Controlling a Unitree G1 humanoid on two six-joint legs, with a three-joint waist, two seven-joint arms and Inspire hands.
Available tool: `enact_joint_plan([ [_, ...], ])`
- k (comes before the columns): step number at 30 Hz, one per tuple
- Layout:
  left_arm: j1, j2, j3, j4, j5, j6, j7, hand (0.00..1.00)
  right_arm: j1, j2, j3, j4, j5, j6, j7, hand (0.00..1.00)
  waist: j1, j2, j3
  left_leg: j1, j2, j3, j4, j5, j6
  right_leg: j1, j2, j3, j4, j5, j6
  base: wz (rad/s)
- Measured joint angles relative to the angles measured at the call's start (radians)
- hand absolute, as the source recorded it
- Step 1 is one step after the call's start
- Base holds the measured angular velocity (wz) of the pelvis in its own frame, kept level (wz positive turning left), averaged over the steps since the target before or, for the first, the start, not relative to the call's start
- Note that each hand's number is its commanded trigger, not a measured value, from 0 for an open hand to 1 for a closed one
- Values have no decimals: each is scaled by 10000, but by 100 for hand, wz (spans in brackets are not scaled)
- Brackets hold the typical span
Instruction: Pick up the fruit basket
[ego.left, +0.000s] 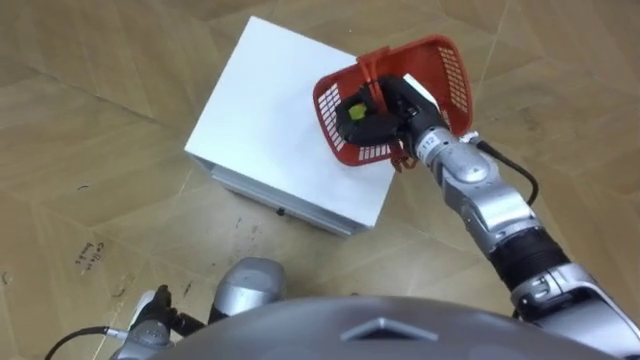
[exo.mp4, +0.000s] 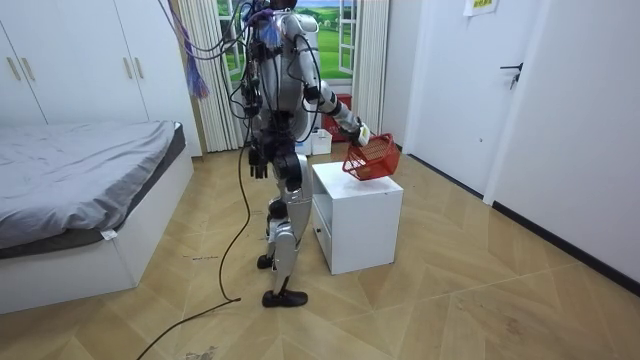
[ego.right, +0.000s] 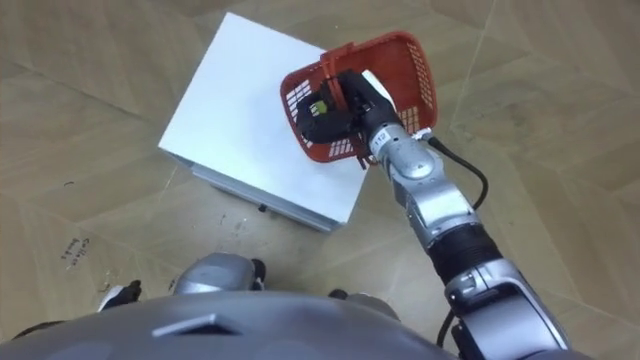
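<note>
Fruit basket (ego.left: 455, 75) in upper right of frame, red, tilted over right edge of white cabinet (ego.left: 270, 120). Right hand (ego.left: 392, 112) clamped on handle (ego.left: 372, 68), fingers curled round it. Yellow-green fruit (ego.left: 355, 110) inside. Left hand (ego.left: 150, 312) at lower left, state unreadable.

Basket (ego.left: 452, 68): red, walls pierced in a regular grid pattern. Fruit (ego.left: 356, 110) inside: yellow-green. Right hand (ego.left: 388, 112): black. Cabinet (ego.left: 265, 115): plain white. Floor (ego.left: 90, 100): tan wood, laid in a herringbone pattern. Bedcover (exo.mp4: 80, 150): plain grey.
</note>
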Motion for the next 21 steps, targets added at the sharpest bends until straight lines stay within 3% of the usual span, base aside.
enact_joint_plan([
  [6,9,-13,-4,-90,12,-24,-170,0,-145,307,211,1006,2,-21,136,0,10,-22,11,-13,-27,-162,-1,0,1,50,-5,-141,1,0,0,7],
  [16,12,-15,-14,-242,324,22,-219,0,-239,306,592,1143,360,-26,362,0,230,-180,87,-20,-24,-219,-8,0,0,77,-9,-286,3,-2,2,1],
  [21,12,-15,-20,-247,320,18,-214,0,-239,306,753,1289,408,-29,463,0,232,-256,62,-5,-26,-213,-7,0,1,100,-12,-281,4,-2,2,0],
])
